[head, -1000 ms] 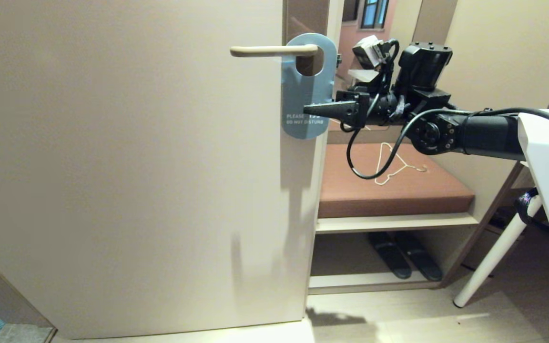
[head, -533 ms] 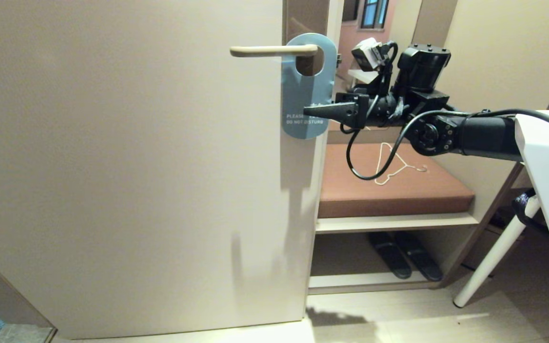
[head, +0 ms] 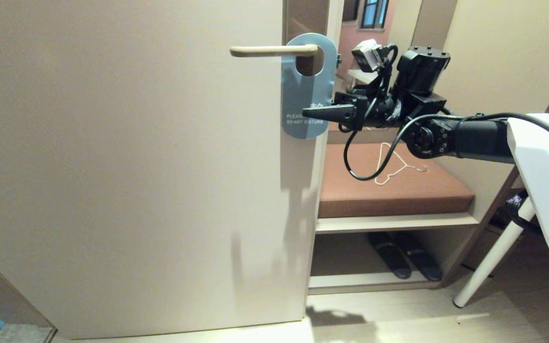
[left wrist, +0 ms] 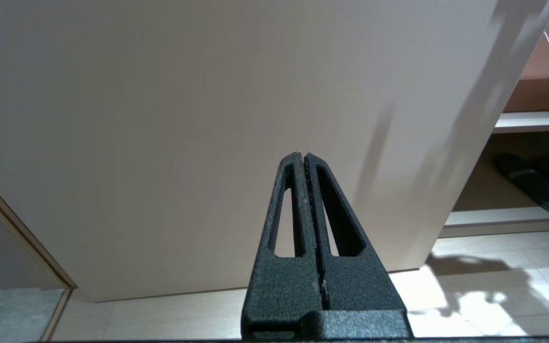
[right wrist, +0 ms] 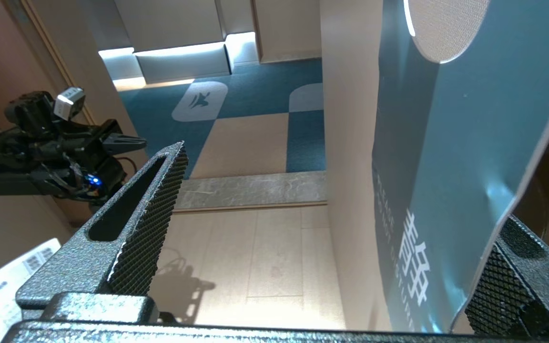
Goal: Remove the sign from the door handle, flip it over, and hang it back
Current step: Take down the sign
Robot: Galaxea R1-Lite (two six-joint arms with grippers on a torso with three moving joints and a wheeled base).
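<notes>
Progress is at the very start: the flat blue rounded sign (head: 305,95), white "PLEASE DO NOT DISTURB" lettering facing out, hangs by its round hole on the slim cream-beige lever door handle (head: 272,50). The right claw (head: 313,112) is level with the sign's lower part, released wide; in the right wrist view one finger (right wrist: 517,286) sits behind the sign's edge and the other (right wrist: 143,228) well in front, so nothing is gripped yet. The left claw (left wrist: 305,162) is clenched empty, facing the door lower down. Grasping, lifting off, flipping and rehanging all remain.
</notes>
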